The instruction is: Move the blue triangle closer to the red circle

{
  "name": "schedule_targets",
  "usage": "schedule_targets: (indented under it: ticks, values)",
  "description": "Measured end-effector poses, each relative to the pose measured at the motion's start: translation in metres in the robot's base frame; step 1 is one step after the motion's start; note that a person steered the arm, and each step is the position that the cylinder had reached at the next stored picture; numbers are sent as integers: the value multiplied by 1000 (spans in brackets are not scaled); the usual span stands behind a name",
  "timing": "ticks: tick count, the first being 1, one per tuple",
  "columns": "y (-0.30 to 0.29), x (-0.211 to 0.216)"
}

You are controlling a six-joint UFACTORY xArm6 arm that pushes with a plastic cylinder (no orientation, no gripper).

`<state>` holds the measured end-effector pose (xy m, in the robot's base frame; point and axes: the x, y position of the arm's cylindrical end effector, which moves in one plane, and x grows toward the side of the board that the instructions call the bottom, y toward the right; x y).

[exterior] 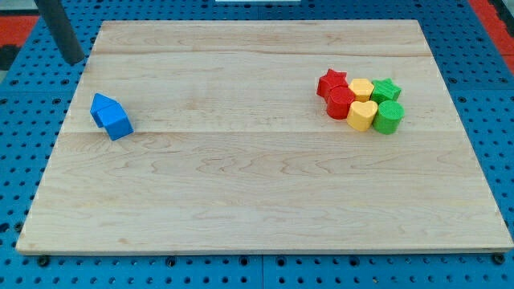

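Observation:
Two blue blocks touch each other near the board's left edge. The upper-left one (101, 106) looks like the blue triangle, and the lower-right one (120, 124) looks like a cube. The red circle (340, 103) sits far away at the view's upper right, at the left of a tight cluster. My tip (74, 61) is at the view's top left, just off the board's left edge. It is above and to the left of the blue blocks and touches neither.
Around the red circle lie a red star (331, 82), a yellow hexagon (361, 89), a green star (386, 89), a yellow heart (361, 116) and a green circle (389, 117). The wooden board (257, 201) rests on a blue perforated mat.

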<state>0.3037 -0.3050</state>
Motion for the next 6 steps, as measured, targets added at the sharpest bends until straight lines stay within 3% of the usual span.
schedule_targets:
  ticks: [1,2,4,6]
  values:
    - [14,93]
    - [27,112]
    - [103,122]
    - [98,57]
